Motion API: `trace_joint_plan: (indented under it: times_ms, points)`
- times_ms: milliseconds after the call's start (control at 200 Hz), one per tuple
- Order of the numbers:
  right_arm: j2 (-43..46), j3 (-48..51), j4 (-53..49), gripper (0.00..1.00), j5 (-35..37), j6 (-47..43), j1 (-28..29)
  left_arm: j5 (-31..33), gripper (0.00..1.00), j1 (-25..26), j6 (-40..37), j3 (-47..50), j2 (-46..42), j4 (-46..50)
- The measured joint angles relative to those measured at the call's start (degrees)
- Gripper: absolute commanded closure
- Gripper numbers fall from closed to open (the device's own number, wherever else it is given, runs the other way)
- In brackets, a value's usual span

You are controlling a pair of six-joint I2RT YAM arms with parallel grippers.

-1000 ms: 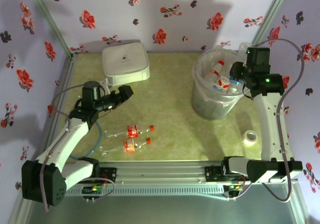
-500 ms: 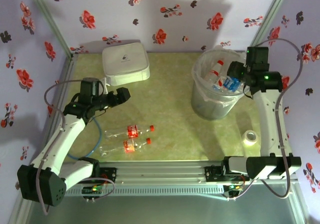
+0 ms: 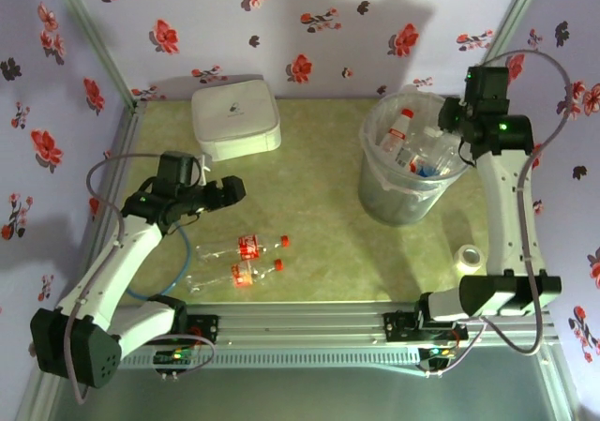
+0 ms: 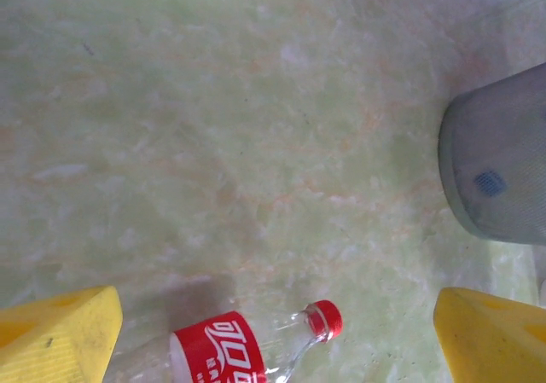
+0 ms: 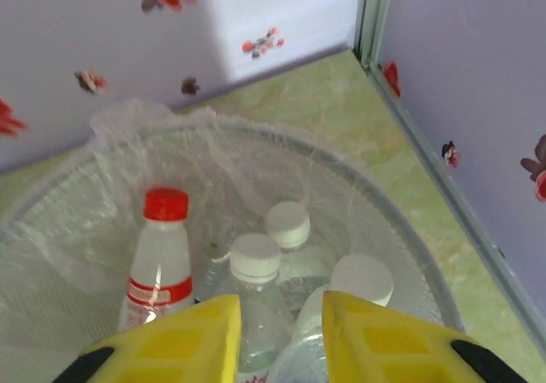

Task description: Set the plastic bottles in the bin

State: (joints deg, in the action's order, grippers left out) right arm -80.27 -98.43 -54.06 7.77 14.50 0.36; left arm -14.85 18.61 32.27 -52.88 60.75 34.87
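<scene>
Two plastic bottles with red labels and red caps lie on the table, one [image 3: 248, 246] just behind the other [image 3: 246, 273]. My left gripper [image 3: 231, 192] hangs open above and behind them. In the left wrist view its fingers frame the farther bottle [image 4: 213, 349] without touching it, the left gripper [image 4: 277, 323] being behind the bottle. The bin [image 3: 375, 182] stands at the back right with several bottles upright inside, one red-capped [image 5: 162, 255] and the others white-capped [image 5: 256, 259]. My right gripper [image 3: 450, 119] hovers over the bin's far right rim, and in its wrist view the right gripper [image 5: 281, 315] is part open and holds nothing.
A white rounded square box [image 3: 236, 116] sits at the back left, close behind my left arm. A small roll of tape [image 3: 469, 257] lies near the right arm's base. Flowered walls close in the table on three sides. The bin's grey wall [image 4: 499, 170] shows at the right of the left wrist view.
My right gripper rose a little over the bin and narrowed slightly, staying part open. My left gripper shifted slightly nearer to the two lying bottles.
</scene>
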Motion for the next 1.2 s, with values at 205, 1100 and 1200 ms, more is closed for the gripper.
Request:
trace_joint_plan:
  times_ms: [205, 1100, 1200]
  points:
    - [0.11, 8.11, 0.20, 0.80, -1.90, 0.70, 0.00, 1.01, 0.08, 0.76, -0.13, 0.02, -0.42, 1.14]
    - [11.17, 9.57, 7.28, 0.31, -18.86, 4.68, -0.07, 13.73, 0.09, 26.01, -1.90, -11.13, 6.62, 33.83]
    - [11.17, 10.71, 7.65, 0.31, -20.81, 5.07, -0.07, 13.31, 0.10, 31.58, -0.04, -11.13, 7.37, 36.41]
